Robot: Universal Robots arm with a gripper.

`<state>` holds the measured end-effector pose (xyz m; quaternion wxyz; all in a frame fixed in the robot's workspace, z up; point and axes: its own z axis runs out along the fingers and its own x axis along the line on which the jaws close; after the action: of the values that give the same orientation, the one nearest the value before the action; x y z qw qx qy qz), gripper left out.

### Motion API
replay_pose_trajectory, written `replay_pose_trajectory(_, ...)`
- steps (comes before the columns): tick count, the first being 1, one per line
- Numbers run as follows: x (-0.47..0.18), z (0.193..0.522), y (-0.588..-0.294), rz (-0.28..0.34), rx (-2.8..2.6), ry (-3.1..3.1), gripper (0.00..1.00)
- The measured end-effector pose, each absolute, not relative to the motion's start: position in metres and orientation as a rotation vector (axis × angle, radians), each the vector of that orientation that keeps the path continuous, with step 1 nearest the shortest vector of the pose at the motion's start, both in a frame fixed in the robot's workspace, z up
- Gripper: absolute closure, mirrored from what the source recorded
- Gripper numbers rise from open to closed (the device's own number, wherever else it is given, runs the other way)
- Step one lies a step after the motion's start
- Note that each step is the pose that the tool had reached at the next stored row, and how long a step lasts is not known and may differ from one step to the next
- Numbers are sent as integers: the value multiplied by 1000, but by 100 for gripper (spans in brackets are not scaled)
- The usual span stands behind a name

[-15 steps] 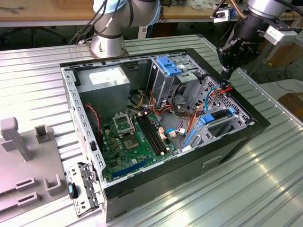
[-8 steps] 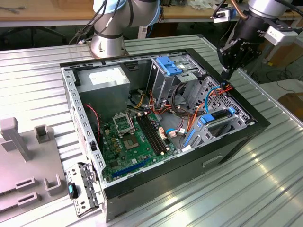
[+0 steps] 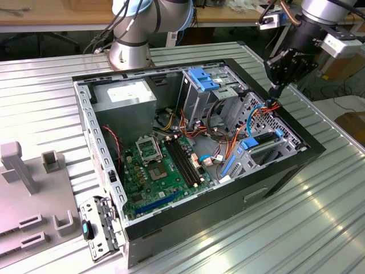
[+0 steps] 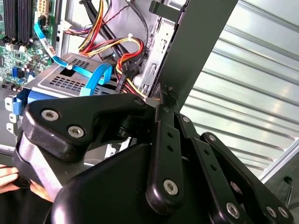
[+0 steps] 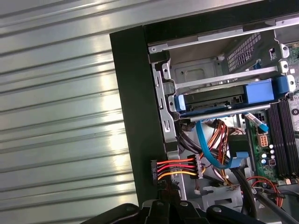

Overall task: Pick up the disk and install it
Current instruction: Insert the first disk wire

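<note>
The disk (image 3: pixel 263 141), grey with blue carrier rails, lies flat in the drive bay at the near right corner of the open computer case (image 3: pixel 102 148). The first wrist view shows the disk (image 5: pixel 219 99) seated between the bay's metal rails, with a blue data cable (image 5: pixel 208 149) hanging beside it. My gripper (image 3: pixel 278 90) hovers over the case's far right wall, apart from the disk. Its fingers come together at the tips (image 4: pixel 161 93), just above a black power connector with red, orange and yellow wires (image 5: pixel 175 168). I see nothing clamped between them.
Inside the case are a green motherboard (image 3: pixel 159 165), a grey power-supply box (image 3: pixel 122 94) and a tall cage with a blue top (image 3: pixel 202 80). Grey fixtures (image 3: pixel 17 165) stand on the ribbed metal table at the exterior view's left. What looks like a person's fingers (image 4: pixel 9 179) shows in the second wrist view.
</note>
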<state>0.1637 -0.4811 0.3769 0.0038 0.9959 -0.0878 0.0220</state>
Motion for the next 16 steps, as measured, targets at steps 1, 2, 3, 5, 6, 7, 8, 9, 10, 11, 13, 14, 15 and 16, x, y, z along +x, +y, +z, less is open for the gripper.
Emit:
replay_pose_trajectory(1, 164, 377, -481, 69, 3121, -275, 89)
replay_pose_trajectory(2, 165, 377, -481, 69, 3121, -275, 89)
replay_pose_trajectory(3, 165, 377, -481, 69, 3121, -275, 89)
replay_pose_trajectory(5, 166, 377, -481, 69, 3120, -276, 76)
replay_pose_trajectory(6, 166, 377, -481, 69, 3119, -276, 76)
replay_pose_trajectory(7, 167, 376, -482, 70, 3118, -276, 70)
replay_pose_trajectory(8, 167, 375, -484, 73, 3118, -276, 70)
replay_pose_trajectory(9, 167, 375, -484, 75, 3118, -275, 70)
replay_pose_trajectory(10, 167, 374, -485, 77, 3118, -276, 70)
replay_pose_trajectory(11, 167, 373, -486, 81, 3118, -276, 70)
replay_pose_trajectory(13, 168, 371, -490, 89, 3118, -276, 70)
replay_pose_trajectory(14, 168, 371, -492, 90, 3118, -276, 70)
replay_pose_trajectory(15, 168, 370, -493, 90, 3118, -276, 70)
replay_pose_trajectory(16, 168, 370, -493, 91, 3118, -276, 70)
